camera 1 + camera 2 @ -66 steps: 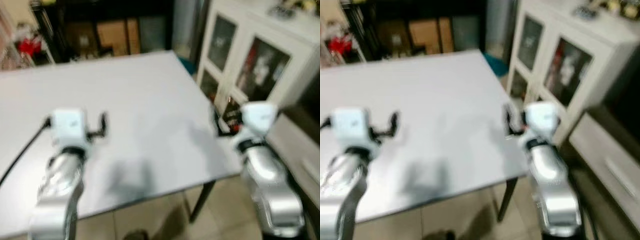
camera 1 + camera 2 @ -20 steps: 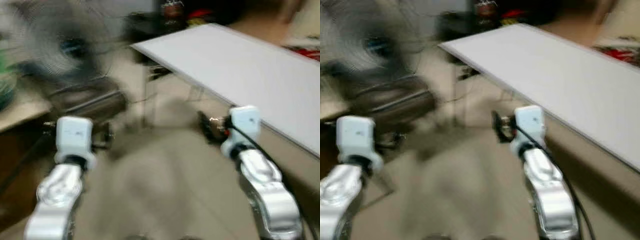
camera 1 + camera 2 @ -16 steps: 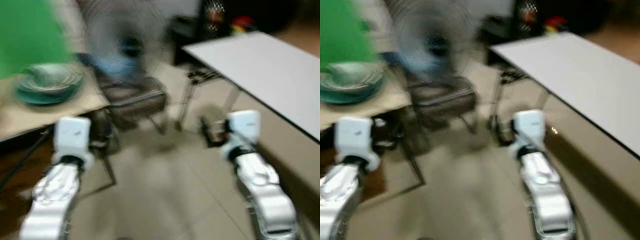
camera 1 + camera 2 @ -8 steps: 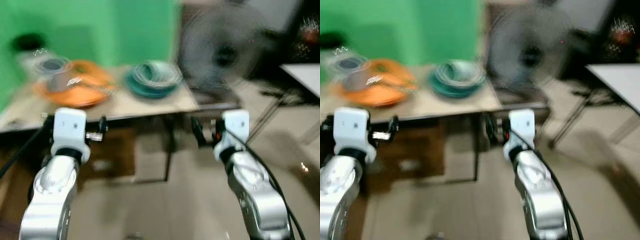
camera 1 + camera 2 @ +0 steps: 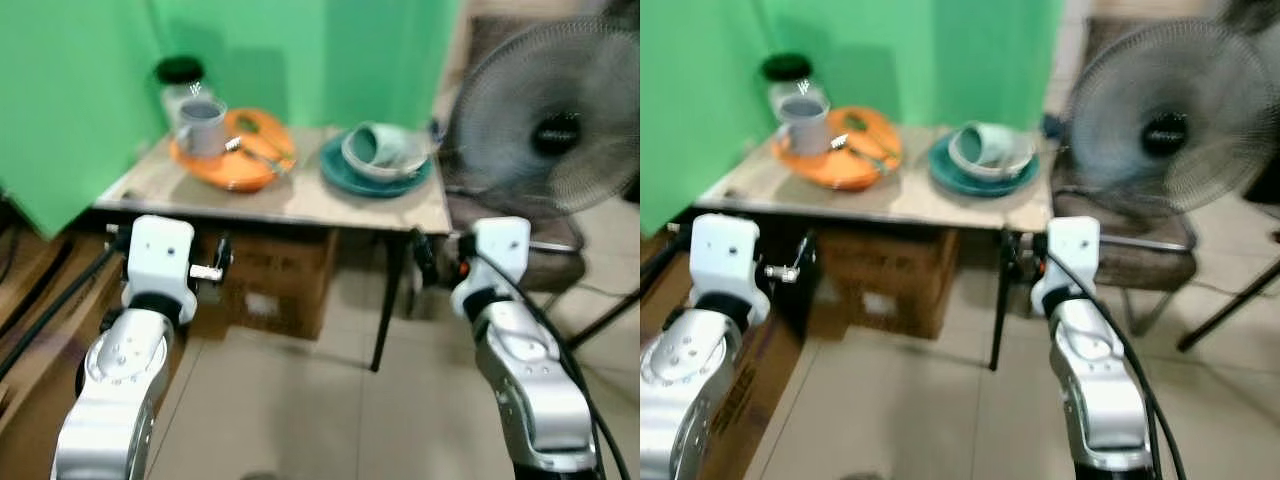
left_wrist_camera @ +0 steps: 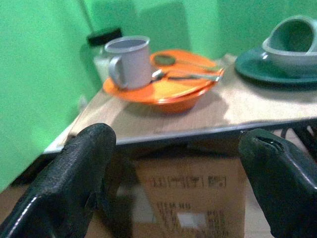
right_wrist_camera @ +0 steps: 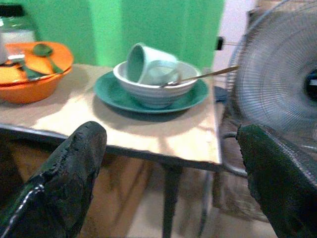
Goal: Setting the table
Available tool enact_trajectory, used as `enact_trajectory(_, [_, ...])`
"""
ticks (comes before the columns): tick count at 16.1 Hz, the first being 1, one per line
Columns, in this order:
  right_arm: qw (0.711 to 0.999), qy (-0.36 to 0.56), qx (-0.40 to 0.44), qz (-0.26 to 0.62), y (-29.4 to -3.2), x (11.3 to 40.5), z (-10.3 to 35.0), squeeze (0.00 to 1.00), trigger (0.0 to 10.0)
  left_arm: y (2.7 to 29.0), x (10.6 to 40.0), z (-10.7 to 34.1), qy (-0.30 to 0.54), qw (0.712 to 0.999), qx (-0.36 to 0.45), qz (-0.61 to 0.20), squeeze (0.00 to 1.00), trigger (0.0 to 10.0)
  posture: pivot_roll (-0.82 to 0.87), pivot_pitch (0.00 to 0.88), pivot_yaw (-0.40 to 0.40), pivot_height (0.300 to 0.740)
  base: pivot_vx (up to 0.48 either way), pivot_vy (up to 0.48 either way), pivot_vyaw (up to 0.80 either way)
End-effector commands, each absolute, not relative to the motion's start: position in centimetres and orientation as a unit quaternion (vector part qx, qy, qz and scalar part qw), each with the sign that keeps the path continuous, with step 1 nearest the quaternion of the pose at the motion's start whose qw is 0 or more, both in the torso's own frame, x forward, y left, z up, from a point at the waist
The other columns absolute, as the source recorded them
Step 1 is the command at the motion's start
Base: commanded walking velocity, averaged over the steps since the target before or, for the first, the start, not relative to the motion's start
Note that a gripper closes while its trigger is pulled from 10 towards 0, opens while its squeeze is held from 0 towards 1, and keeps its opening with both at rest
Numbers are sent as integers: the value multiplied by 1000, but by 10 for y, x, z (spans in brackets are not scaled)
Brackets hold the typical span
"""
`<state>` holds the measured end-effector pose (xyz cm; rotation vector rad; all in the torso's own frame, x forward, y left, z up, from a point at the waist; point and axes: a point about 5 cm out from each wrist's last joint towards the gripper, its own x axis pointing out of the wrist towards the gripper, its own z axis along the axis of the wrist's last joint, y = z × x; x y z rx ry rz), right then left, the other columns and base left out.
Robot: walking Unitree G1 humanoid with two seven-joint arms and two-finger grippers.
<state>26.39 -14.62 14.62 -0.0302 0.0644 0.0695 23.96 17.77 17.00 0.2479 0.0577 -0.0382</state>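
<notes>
since the earlier frame your view has swung from the white table to a wooden counter (image 5: 300,200); orange plate (image 5: 235,160) with grey mug (image 5: 200,125) and green plate (image 5: 375,175) sit there; your left gripper (image 6: 178,183) and right gripper (image 7: 168,183) hang released, short of it

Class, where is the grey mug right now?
The grey mug stands on the orange plate at the left end of the wooden side table, before the black-lidded jar.

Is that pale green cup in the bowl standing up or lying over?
Tipped over. The pale green cup lies on its side in the white bowl, its mouth facing sideways.
</notes>
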Motion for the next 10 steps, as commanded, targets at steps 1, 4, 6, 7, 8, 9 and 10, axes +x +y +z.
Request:
enact_trajectory(1, [999,32,-3,34,-142,263,146,1000,10000,179,240,167,36,991,128,-23,0,10000,92,0,53,740,0,-480,800])
enact_trajectory(4, [998,59,-24,21,-143,264,143,0,10000,169,236,160,44,992,112,-49,0,10000,86,0,52,740,0,-160,0])
enact_trajectory(6, [999,44,-19,9,-147,263,143,0,10000,166,233,155,58,990,113,-56,0,10000,85,0,49,740,0,0,0])
enact_trajectory(7, [999,36,0,12,-148,261,143,0,10000,167,231,150,73,989,111,-60,0,10000,83,0,49,740,0,0,0])
enact_trajectory(8, [999,36,6,10,-149,261,144,0,10000,168,230,148,77,989,108,-59,0,10000,83,0,49,740,0,0,0])
enact_trajectory(9, [999,31,-5,-4,-152,262,145,0,10000,169,232,151,66,990,112,-56,0,10000,83,0,49,740,0,0,0])
enact_trajectory(10, [999,36,-19,-18,-155,263,145,0,10000,169,234,153,56,990,118,-57,0,10000,81,0,53,740,0,0,0])
